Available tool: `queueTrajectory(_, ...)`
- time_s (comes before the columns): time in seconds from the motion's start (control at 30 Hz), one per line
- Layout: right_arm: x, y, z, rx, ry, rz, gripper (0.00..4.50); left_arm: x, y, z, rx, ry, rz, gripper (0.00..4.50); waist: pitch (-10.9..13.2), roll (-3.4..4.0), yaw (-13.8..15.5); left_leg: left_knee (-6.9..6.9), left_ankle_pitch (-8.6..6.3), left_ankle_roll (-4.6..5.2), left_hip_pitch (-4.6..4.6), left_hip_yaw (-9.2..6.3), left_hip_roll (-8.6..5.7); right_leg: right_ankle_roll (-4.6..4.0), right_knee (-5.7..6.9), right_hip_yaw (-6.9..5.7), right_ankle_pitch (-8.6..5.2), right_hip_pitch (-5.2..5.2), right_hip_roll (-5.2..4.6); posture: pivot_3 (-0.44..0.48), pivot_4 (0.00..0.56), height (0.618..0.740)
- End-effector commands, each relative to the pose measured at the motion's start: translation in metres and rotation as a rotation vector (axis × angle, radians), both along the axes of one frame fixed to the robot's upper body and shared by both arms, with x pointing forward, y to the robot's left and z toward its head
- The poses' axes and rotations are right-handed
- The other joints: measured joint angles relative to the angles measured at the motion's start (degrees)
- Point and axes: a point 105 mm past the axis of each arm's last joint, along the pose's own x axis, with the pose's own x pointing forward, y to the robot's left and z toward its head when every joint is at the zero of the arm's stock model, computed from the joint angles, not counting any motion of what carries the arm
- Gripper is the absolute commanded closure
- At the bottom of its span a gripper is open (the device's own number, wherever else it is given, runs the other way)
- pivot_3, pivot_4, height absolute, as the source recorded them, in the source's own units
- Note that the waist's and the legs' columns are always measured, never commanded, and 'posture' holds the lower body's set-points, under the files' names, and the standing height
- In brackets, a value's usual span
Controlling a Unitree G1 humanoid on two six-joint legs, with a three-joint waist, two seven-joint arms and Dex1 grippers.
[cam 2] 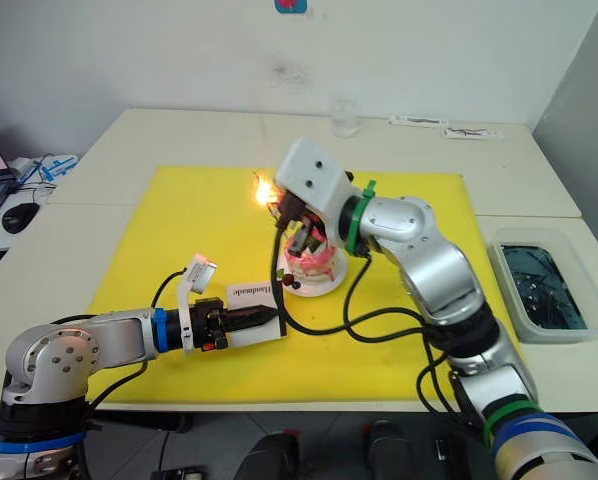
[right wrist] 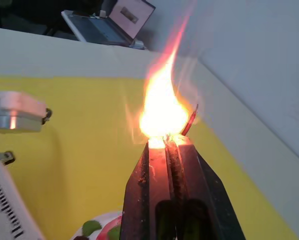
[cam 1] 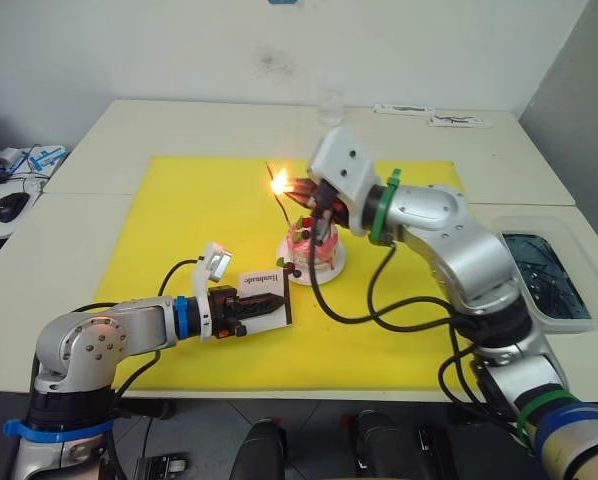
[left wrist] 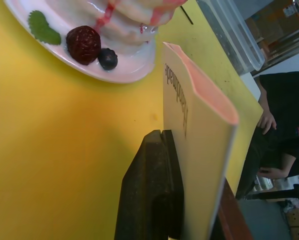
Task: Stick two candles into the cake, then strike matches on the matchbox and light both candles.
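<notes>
A flame (cam 1: 278, 181) is held above the pink-frosted cake (cam 1: 312, 247), which sits on a white plate (cam 1: 329, 268) mid-mat (cam 1: 179, 210). The right gripper (cam 1: 301, 190) is clamped narrowly on the burning match. The flat white matchbox (cam 1: 264, 291) is pinched lettered side up by the left gripper (cam 1: 269, 303). A clear tray (cam 1: 569, 262) at the table's right edge contains dark sticks.

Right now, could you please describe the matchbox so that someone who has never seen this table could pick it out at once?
Start at the yellow mat covering the middle of the table, then find the pink cake on its white plate. Just to the robot's left of that plate, the matchbox is clamped in the left gripper. It is the flat white box with black lettering at one end.
</notes>
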Motion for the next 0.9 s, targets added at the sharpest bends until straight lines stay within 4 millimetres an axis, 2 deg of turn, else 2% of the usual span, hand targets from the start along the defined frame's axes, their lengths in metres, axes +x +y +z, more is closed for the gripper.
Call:
queueTrajectory(0.03,0.002,0.005,0.017,0.024,-0.1,-0.017,4.49,0.0,-0.005,0.007,-0.013,-0.042,-0.022,4.5,0.0,0.0,0.02,0.0,0.0,0.0,-0.01,0.0,0.0,0.0,0.0,0.0,0.0,0.0,0.0,0.0,0.15,0.74)
queueTrajectory(0.9,0.014,0.014,0.014,-0.015,-0.181,-0.023,4.49,-0.001,-0.009,0.009,-0.038,-0.049,-0.032,4.5,0.0,0.0,-0.11,-0.02,0.0,0.0,-0.02,0.01,0.0,-0.01,0.01,0.01,0.0,-0.04,0.0,0.0,0.15,0.74)
